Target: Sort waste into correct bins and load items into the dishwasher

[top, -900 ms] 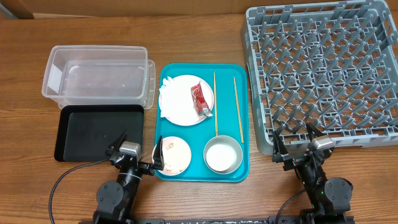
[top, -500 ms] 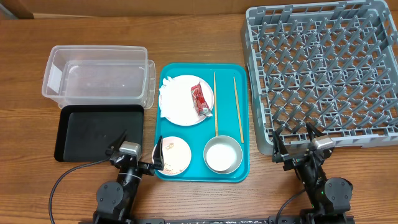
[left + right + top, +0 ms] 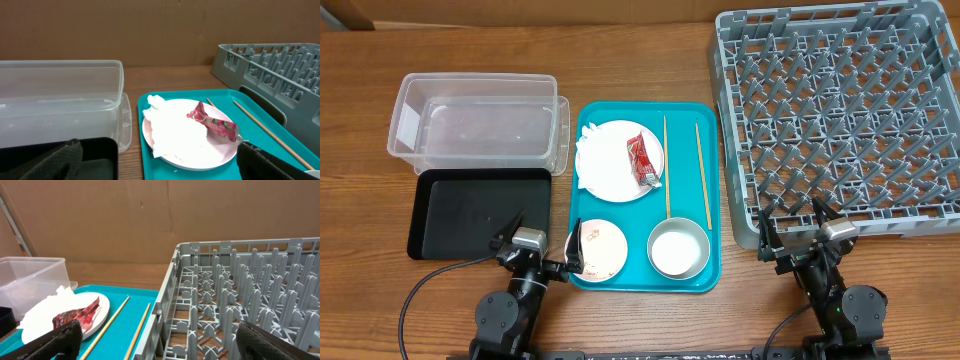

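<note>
Teal tray [image 3: 710, 215] at centre, and both grippers are spread wide, empty, gripping nothing: left gripper [image 3: 542, 242] just beside the small plate [image 3: 605, 250], right gripper [image 3: 795, 232] at the grey rack [image 3: 840, 110] front edge. Only the overhead view catches the whole bowl [image 3: 678, 250]. The left wrist view shows the napkin [image 3: 172, 132] and red packet [image 3: 212, 122] on the large plate [image 3: 220, 150]. Chopsticks [image 3: 112, 325] lie alongside it.

Bare tabletop [image 3: 360, 200] along left edge and lower centre; narrow gaps between clear tub [image 3: 480, 76], teal tray [image 3: 685, 150], grey rack [image 3: 840, 120].

Bright, even indoor light with soft shadows and mild plastic glare; wrist views slightly soft.
</note>
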Available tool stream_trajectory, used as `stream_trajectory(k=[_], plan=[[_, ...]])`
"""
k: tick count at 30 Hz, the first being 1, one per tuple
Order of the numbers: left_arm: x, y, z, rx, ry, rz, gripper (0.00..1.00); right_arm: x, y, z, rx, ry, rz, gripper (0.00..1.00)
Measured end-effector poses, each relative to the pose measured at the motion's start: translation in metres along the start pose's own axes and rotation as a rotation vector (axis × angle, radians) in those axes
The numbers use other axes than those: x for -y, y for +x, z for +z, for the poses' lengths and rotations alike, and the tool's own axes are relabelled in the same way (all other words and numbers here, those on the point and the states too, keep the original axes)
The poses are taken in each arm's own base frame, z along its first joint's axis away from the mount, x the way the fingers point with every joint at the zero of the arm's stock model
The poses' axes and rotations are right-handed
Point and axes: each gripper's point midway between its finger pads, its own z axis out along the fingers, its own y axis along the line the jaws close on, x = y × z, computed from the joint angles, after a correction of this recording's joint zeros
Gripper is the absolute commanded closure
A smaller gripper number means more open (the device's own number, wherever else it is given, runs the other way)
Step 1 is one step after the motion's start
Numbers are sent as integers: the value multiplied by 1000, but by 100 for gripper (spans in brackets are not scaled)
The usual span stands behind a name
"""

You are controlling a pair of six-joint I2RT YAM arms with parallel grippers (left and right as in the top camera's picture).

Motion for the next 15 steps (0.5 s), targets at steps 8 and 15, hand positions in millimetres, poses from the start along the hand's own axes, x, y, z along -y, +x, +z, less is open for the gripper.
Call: stream_trajectory(k=[8, 15], plan=[[0, 0, 0, 0, 0, 0, 0, 0, 0, 0, 0, -1, 26, 0], [0, -3, 0, 11, 1, 0, 0, -4, 1, 0, -5, -22, 181, 0]])
